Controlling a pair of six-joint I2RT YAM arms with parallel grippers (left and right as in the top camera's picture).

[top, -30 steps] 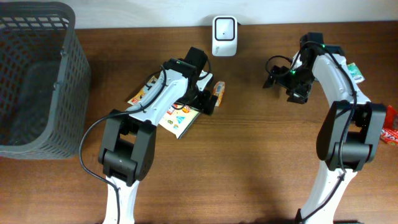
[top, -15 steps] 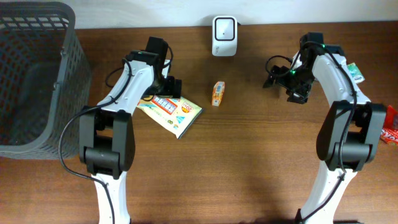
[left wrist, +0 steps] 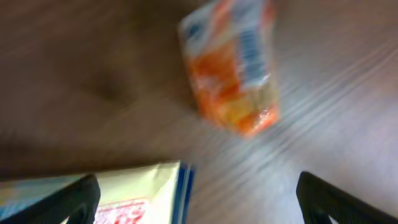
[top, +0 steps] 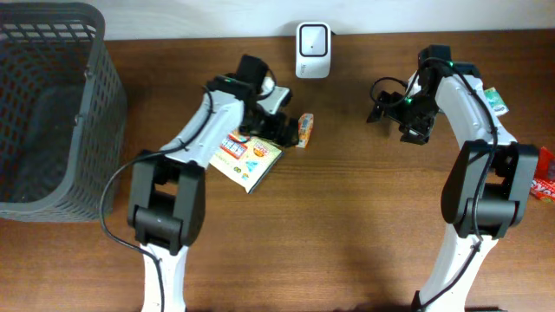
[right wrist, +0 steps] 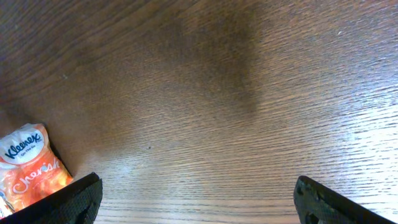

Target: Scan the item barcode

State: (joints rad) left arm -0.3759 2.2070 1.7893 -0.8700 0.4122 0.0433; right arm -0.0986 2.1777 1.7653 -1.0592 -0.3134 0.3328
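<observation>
A small orange tissue pack [top: 303, 130] lies on the wooden table below the white scanner [top: 312, 50]. In the blurred left wrist view the pack [left wrist: 233, 68] shows a barcode strip on its side. My left gripper [top: 283, 129] hovers just left of it, open and empty [left wrist: 199, 208], partly over a flat yellow packet [top: 247, 156]. My right gripper [top: 380, 104] hangs open over bare wood [right wrist: 199, 205] right of the scanner. An orange Kleenex pack [right wrist: 31, 168] sits at that view's lower left, outside the fingers.
A dark mesh basket [top: 52, 113] fills the left side of the table. A green packet [top: 494, 100] and a red item [top: 545, 178] lie at the right edge. The flat yellow packet [left wrist: 137, 193] lies under my left finger.
The left arm was by the orange pack, swung away to the left over the flat packet, and has come back beside the pack. The right arm has not moved.
</observation>
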